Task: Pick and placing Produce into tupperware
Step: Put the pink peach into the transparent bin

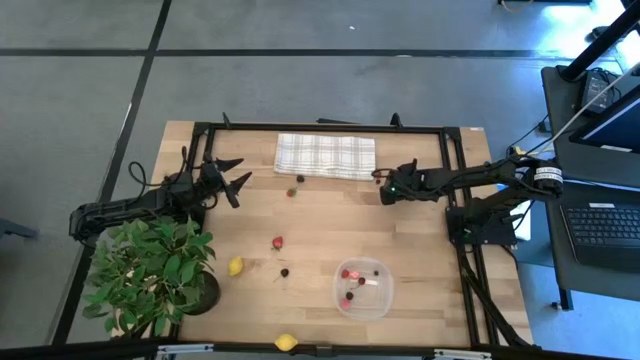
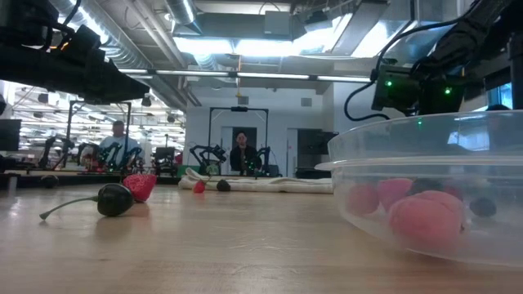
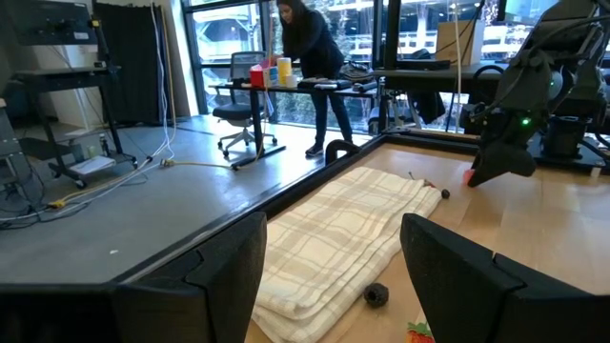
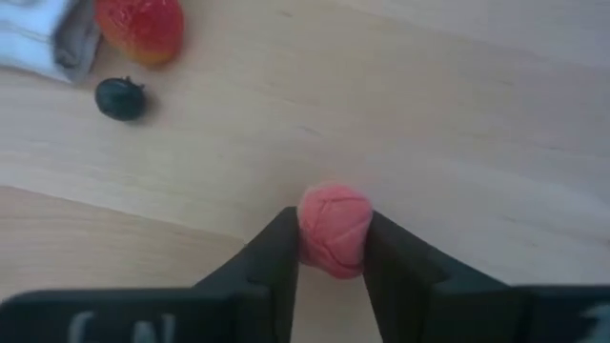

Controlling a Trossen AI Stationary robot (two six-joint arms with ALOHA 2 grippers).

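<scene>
Raspberry (image 4: 335, 231), round with no clear long axis, sits pinched in the right gripper (image 4: 333, 250). Left gripper (image 1: 232, 175) hangs with jaws spread wide near the cloth (image 1: 325, 156).

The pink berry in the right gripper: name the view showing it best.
Right wrist view: the pink berry sits large between the right gripper's fingers. The high view hides it at that gripper; low and left wrist views don't show it clearly.

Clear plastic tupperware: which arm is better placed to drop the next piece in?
Right. The right gripper is shut on a pink raspberry-like berry, nearer the clear round tupperware. The left gripper is open and empty.
</scene>
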